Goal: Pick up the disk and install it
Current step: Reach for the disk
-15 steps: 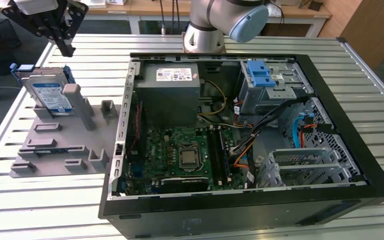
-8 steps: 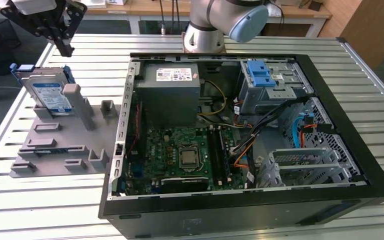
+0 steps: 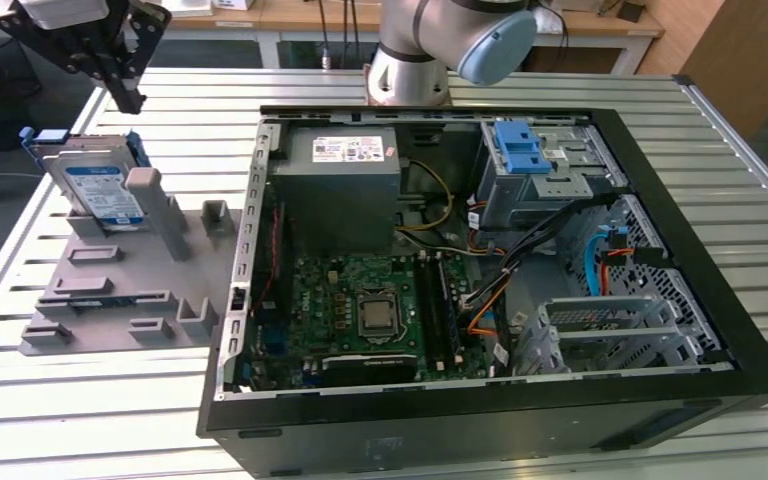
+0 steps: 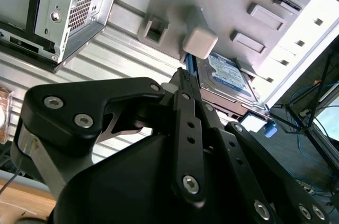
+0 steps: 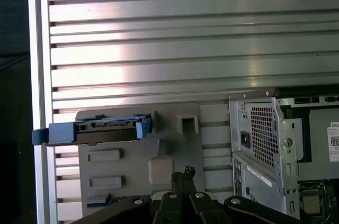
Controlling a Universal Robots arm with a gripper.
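Exterior view: the disk [image 3: 97, 187] stands on edge at the far corner of a grey holder plate [image 3: 104, 300], which lies on the slatted metal surface [image 3: 91, 400] on the exterior view's left of an open computer case [image 3: 491, 432]. The disk is a flat silver rectangle with a white-and-blue label on its broad face and a blue plastic frame along its edges. It tilts slightly and sits just behind a grey upright post [image 3: 144, 197] of the plate. The arm's black jaws hang above the disk, tips pointing down, apart from it and clenched on nothing. The arm [image 3: 451, 40] itself rises from the far side of the surface, behind the case.

Seen from the first wrist view, the disk [image 5: 106, 128] appears edge-on as a dark strip between blue rails, with one blue end reaching past the plate [image 5: 132, 163]. From the second wrist view, the disk's [image 4: 228, 75] label faces the camera beside a pale post top, beyond the closed tips of the jaws.

Inside the case lie a grey power-supply box [image 3: 344, 190] with a white sticker, a green circuit board [image 3: 371, 300] and, in the far drive bay, a bare blue bracket [image 3: 524, 150].
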